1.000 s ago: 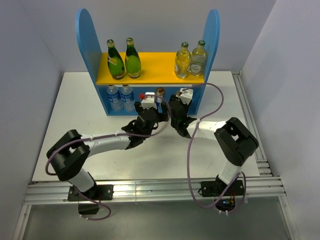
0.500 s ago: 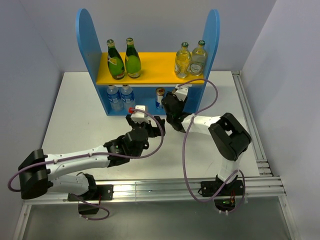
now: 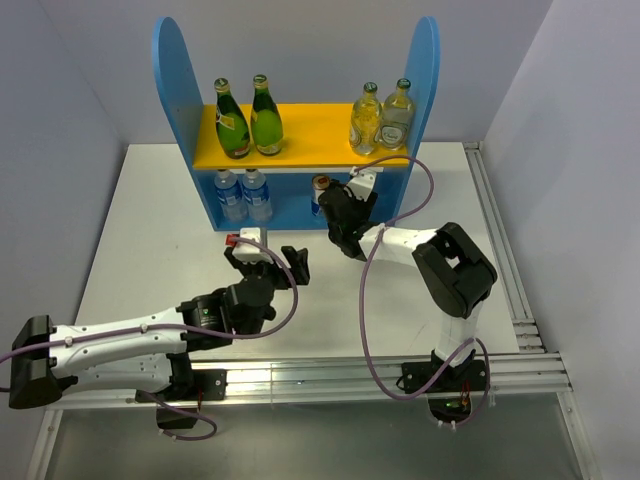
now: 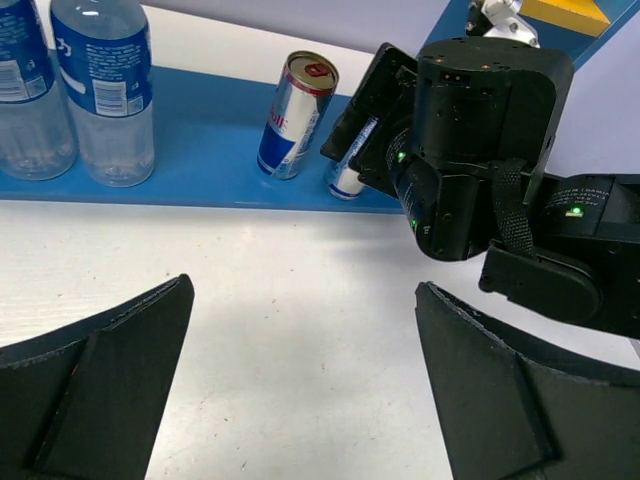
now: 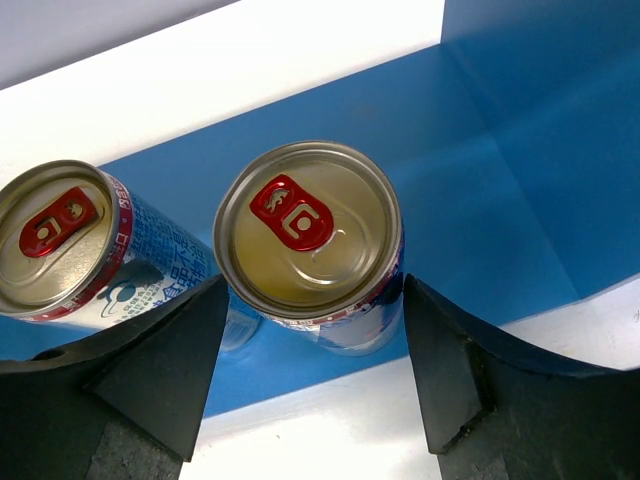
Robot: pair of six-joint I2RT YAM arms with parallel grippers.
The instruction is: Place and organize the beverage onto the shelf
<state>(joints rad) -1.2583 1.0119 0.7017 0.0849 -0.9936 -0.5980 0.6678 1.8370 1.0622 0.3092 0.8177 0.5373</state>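
The blue shelf (image 3: 176,90) holds two green bottles (image 3: 250,122) on its yellow board and two water bottles (image 3: 241,194) on the lower level. One silver-blue can (image 3: 321,186) stands on the lower level, also in the left wrist view (image 4: 295,115). My right gripper (image 3: 338,210) is opening around the second can (image 5: 310,240), letting it go at the front edge of the lower level beside the first can (image 5: 70,245); the top view hides it. My left gripper (image 3: 266,262) is open and empty over the table, back from the shelf (image 4: 300,380).
Two pale yellowish bottles (image 3: 382,120) stand at the right of the upper board. The right arm's cable (image 3: 420,195) loops in front of the shelf's right panel. The right gripper body (image 4: 480,150) shows at the upper right of the left wrist view.
My left arm has pulled back from the shelf toward the near left, its gripper empty. My right gripper has pushed a little further toward the lower level with its can.
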